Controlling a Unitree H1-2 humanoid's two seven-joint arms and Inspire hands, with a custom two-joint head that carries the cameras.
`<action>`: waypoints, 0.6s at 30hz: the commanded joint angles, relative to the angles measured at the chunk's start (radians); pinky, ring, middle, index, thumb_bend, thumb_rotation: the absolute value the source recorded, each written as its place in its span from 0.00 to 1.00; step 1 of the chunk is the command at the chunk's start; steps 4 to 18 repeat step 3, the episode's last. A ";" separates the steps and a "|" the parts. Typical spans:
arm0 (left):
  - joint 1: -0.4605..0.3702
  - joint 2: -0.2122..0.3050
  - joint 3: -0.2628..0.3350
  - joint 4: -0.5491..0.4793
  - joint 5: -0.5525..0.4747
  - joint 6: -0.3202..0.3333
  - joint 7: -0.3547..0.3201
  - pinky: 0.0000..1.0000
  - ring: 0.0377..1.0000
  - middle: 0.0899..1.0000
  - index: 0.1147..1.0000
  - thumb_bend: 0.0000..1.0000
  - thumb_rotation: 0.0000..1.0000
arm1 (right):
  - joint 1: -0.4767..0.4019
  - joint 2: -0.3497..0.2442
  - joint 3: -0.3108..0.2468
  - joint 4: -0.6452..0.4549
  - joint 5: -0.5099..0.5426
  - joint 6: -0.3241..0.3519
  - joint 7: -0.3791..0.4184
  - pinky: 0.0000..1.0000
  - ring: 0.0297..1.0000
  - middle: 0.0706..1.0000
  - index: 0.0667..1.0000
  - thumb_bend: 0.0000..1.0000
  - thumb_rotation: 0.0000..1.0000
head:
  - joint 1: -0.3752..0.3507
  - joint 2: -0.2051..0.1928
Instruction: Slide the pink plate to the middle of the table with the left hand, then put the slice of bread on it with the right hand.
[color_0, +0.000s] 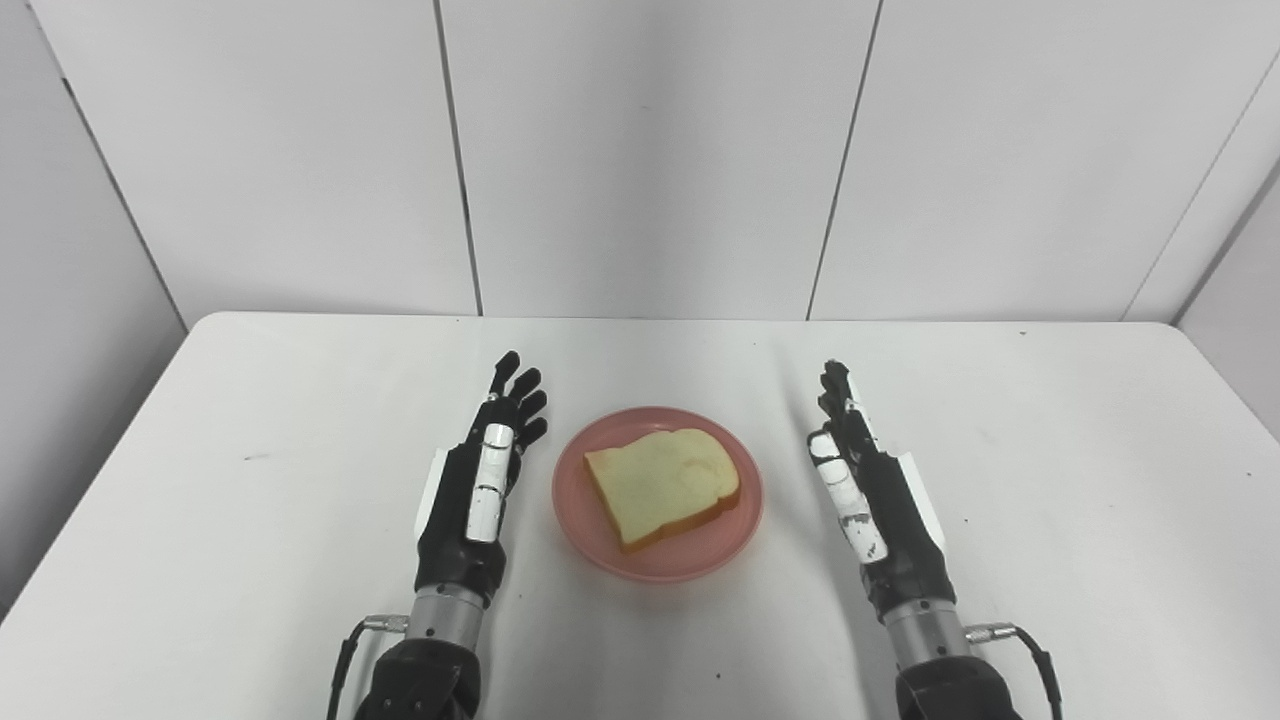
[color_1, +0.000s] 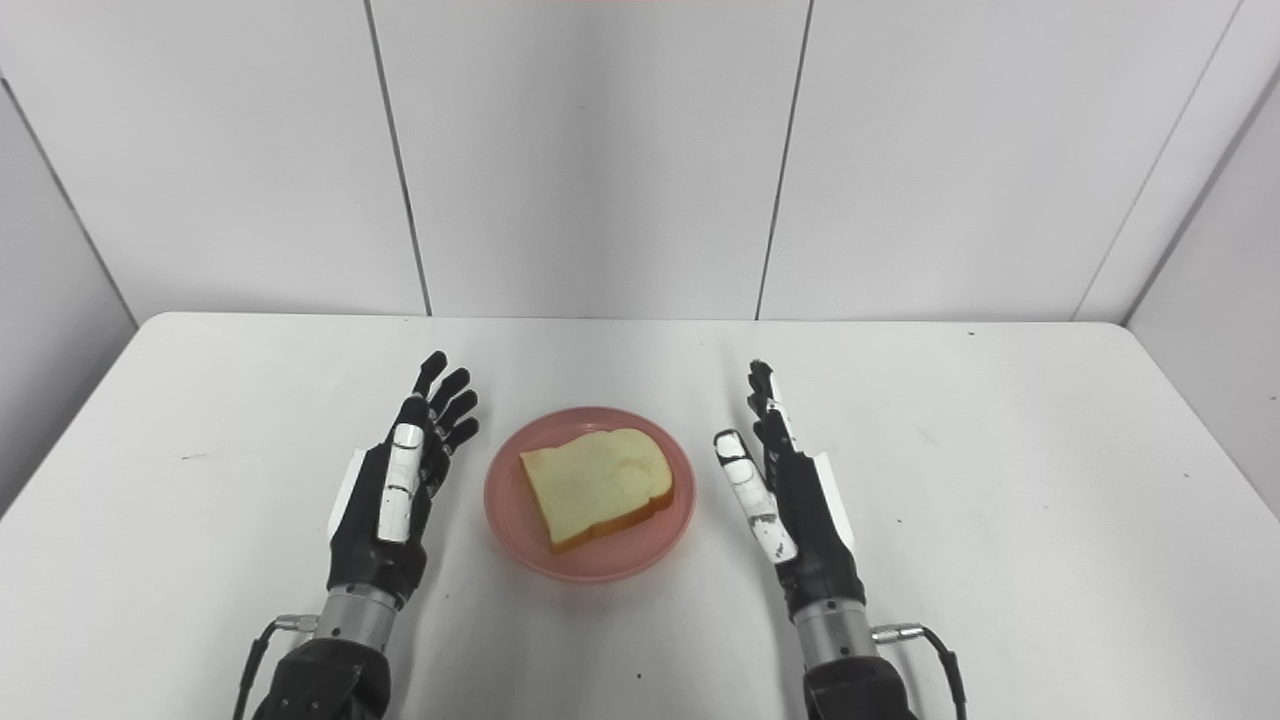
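Left eye view shows the pink plate resting near the middle of the white table, with the slice of bread lying flat on it, inside the rim. Judged from this layout, both task steps appear complete; no further placement seems required.

Hand state: the left hand holds nothing, its fingers extended and spread, and it stands edge-on just beside the plate's left rim without touching it. The right hand also holds nothing, its fingers extended and apart, and it stands farther from the plate's right rim.

Key relation: the plate lies between the two hands, to the right of the left hand and to the left of the right hand. The left hand is the nearer one. The bread's long axis runs diagonally, from the near left toward the far right, with its rounded crust end pointing toward the right hand. Should the slice need correction, the right hand would have to travel inward to its left.

View difference: the right eye view shows the right hand's thumb more clearly separated from the palm; the left eye view shows it closer in. Whether either hand rests on the table or hovers cannot be determined.
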 joint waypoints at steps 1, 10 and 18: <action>-0.015 -0.004 -0.004 -0.033 0.012 -0.034 0.004 0.90 0.93 0.94 0.94 0.65 1.00 | -0.019 0.006 0.016 -0.029 -0.006 -0.054 -0.018 0.99 1.00 1.00 1.00 0.83 1.00 | 0.000 0.001; -0.015 -0.006 -0.004 -0.030 0.013 -0.041 0.007 0.90 0.93 0.94 0.93 0.65 1.00 | -0.018 0.004 0.022 -0.031 -0.013 -0.054 -0.024 0.99 1.00 1.00 1.00 0.82 1.00 | 0.001 0.002; -0.015 -0.006 -0.004 -0.030 0.013 -0.041 0.007 0.90 0.93 0.94 0.93 0.65 1.00 | -0.018 0.004 0.022 -0.031 -0.013 -0.054 -0.024 0.99 1.00 1.00 1.00 0.82 1.00 | 0.001 0.002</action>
